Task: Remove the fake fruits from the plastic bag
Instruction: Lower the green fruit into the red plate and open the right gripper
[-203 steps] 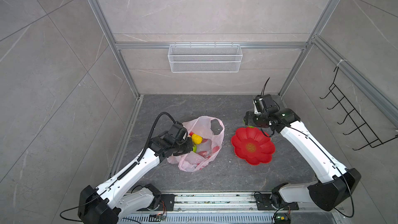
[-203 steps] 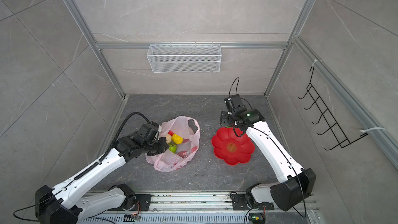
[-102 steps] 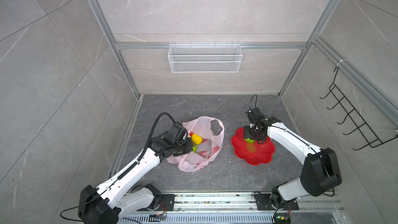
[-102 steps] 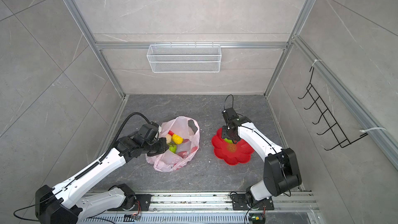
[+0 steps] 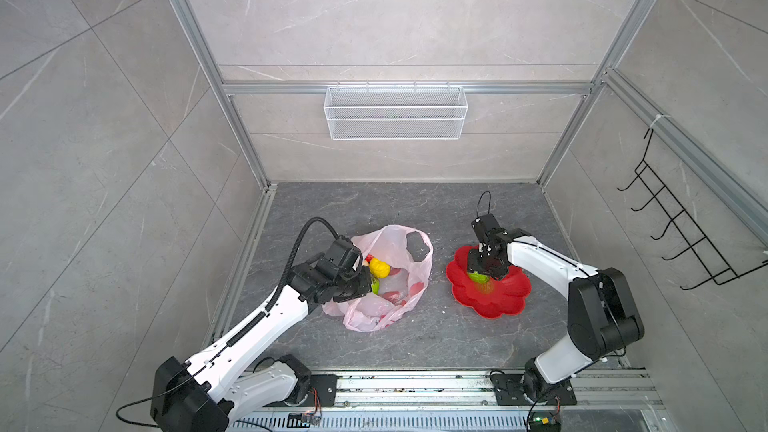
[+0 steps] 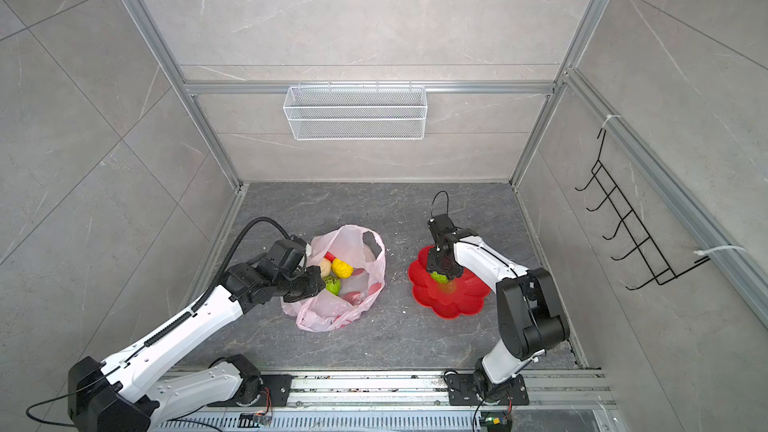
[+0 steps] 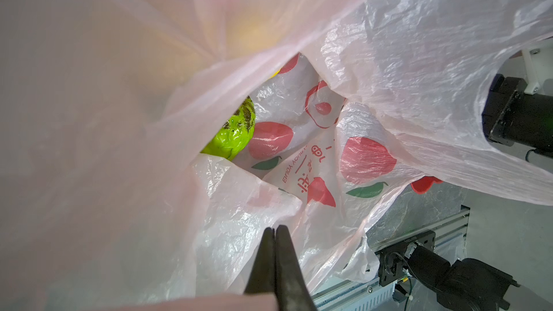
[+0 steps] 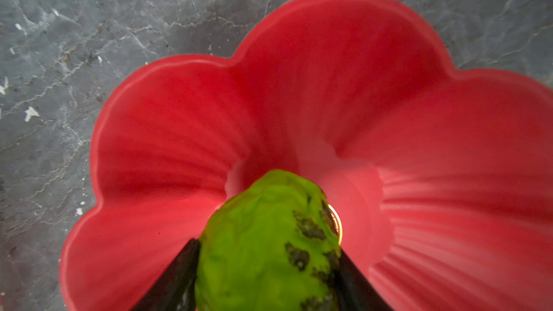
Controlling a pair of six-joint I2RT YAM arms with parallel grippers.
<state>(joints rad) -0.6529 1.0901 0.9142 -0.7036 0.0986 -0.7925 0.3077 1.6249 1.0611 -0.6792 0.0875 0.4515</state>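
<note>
The pale-pink plastic bag lies mouth-up on the grey floor. Fake fruits show inside it in both top views: a yellow one, a cream one, a green one and a bit of red. My left gripper is shut on the bag's film at its left rim; the green fruit shows in the left wrist view too. My right gripper is shut on another green lumpy fruit low over the red flower-shaped dish.
A white wire basket hangs on the back wall. A black hook rack is fixed to the right wall. The arms' base rail runs along the front edge. The red dish fills most of the right wrist view.
My right gripper has come down and forward from behind the dish to just over its middle, with the green fruit in it. The left arm and the bag have stayed put.
</note>
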